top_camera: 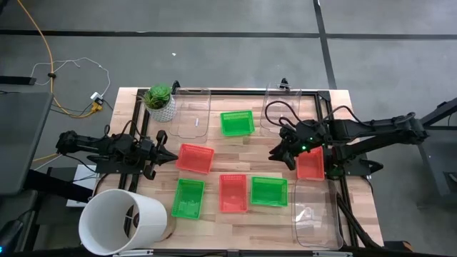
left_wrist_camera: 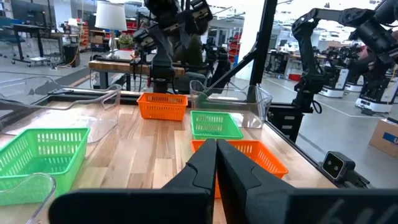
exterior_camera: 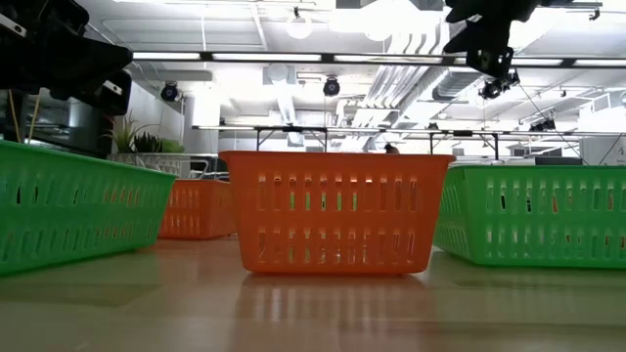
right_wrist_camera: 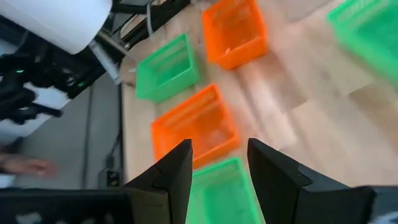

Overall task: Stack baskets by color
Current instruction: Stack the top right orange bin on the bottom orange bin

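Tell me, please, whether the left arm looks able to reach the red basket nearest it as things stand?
Probably yes. The left gripper, fingers shut, points at the red basket just ahead of it, with only bare table between; it would have to open first.

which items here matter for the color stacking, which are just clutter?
Job: red baskets; green baskets.
Clutter: clear bins, white lamp, potted plant.
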Available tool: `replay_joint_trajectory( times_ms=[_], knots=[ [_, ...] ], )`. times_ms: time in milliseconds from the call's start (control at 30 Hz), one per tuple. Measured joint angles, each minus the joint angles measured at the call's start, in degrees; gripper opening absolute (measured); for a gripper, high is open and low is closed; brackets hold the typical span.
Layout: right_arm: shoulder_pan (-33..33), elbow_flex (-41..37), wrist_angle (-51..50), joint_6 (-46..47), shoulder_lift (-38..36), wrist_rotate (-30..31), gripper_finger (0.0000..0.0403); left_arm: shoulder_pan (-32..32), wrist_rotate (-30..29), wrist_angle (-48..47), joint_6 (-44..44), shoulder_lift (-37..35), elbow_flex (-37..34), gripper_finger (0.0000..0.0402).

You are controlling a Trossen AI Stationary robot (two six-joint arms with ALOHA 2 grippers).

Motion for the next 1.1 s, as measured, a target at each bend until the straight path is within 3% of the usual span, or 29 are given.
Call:
replay_joint_trajectory(
  times_ms=[133,233,333,433,600,800,1100],
  knots=[
    [0.16,0.00,-4.86,4.54,-0.01,-8.88,0.0142,-0.01,0.01,0.00,0.00,-0.01,0.00,0.0001],
    [1.89,0.00,-13.89,10.28,-0.01,-10.33,0.0142,-0.02,0.02,0.00,0.00,0.00,0.00,0.0001],
    [4.89,0.00,-25.55,18.62,0.00,-6.86,0.0142,0.00,0.01,-0.01,0.00,0.00,0.01,0.0001],
    [8.18,0.00,-34.63,30.88,0.01,0.67,0.0142,0.00,0.01,0.00,0.00,0.00,0.01,0.0001],
    [11.10,0.00,-38.09,44.49,0.01,11.30,0.0142,0.00,0.02,0.00,0.00,0.00,0.02,0.0001],
    [11.19,0.00,-40.07,51.82,1.92,15.76,0.0142,0.00,0.00,0.00,0.00,-0.02,0.02,0.0001],
    [10.82,0.00,-41.40,52.44,7.34,16.37,0.0142,-0.01,0.02,0.00,0.00,-0.01,0.01,0.0001]
  ],
)
